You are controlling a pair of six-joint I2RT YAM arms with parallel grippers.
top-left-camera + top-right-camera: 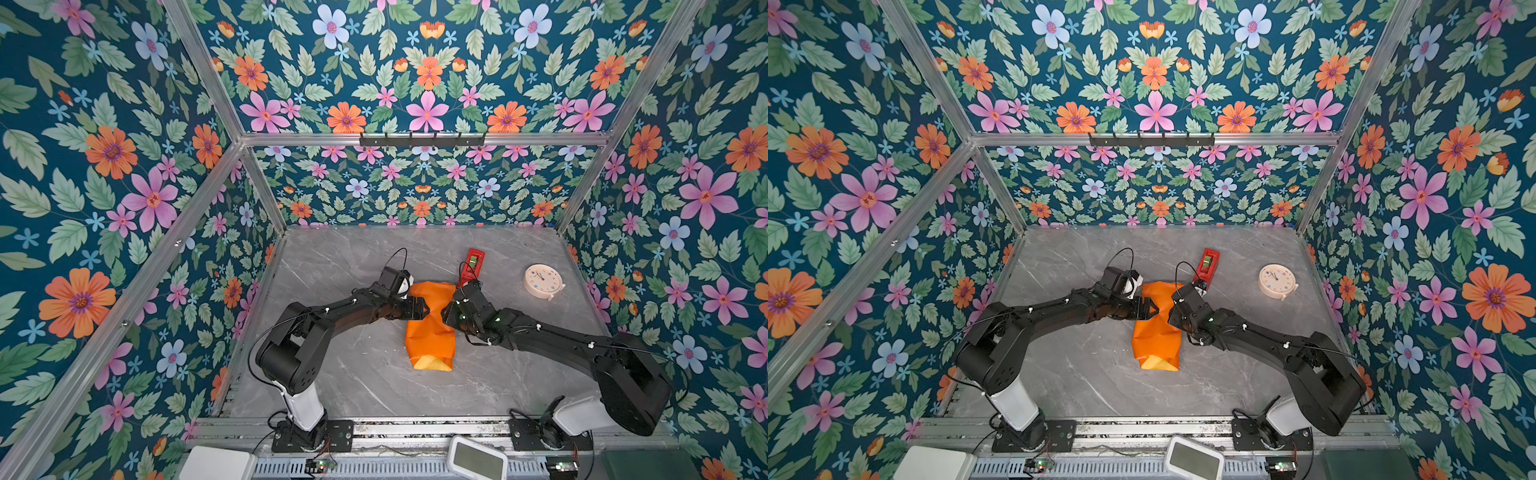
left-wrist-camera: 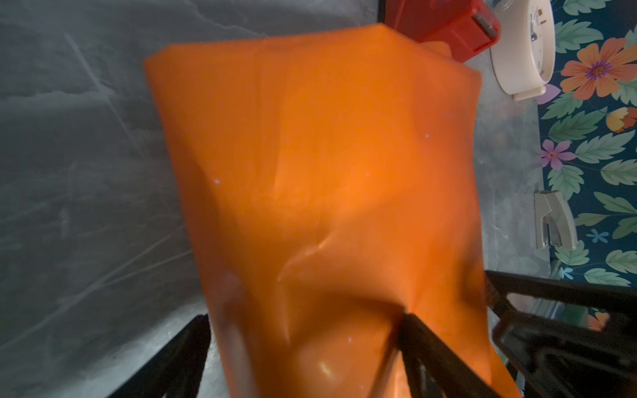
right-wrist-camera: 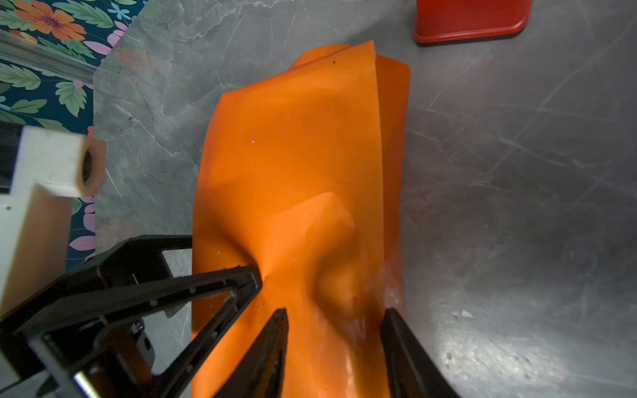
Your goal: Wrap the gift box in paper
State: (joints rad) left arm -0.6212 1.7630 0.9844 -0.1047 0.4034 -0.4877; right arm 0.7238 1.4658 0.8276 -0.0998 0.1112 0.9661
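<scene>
Grey table (image 1: 332, 257) holds paper (image 1: 430, 340) (orange outward), red dispenser (image 1: 473, 262), pale clock (image 1: 542, 280).

My stereo head hangs high over the front edge of the bench (image 1: 365, 382), tilted down toward the back wall (image 1: 415, 187); both top views hold nearly the same whole scene, edge to edge. My left wrist camera looks along my jaws, close over the paper (image 2: 327, 155), toward the tape dispenser (image 2: 444, 27) and clock (image 2: 524, 44). My right wrist camera is equally close; it shares paper and dispenser with the left.
</scene>
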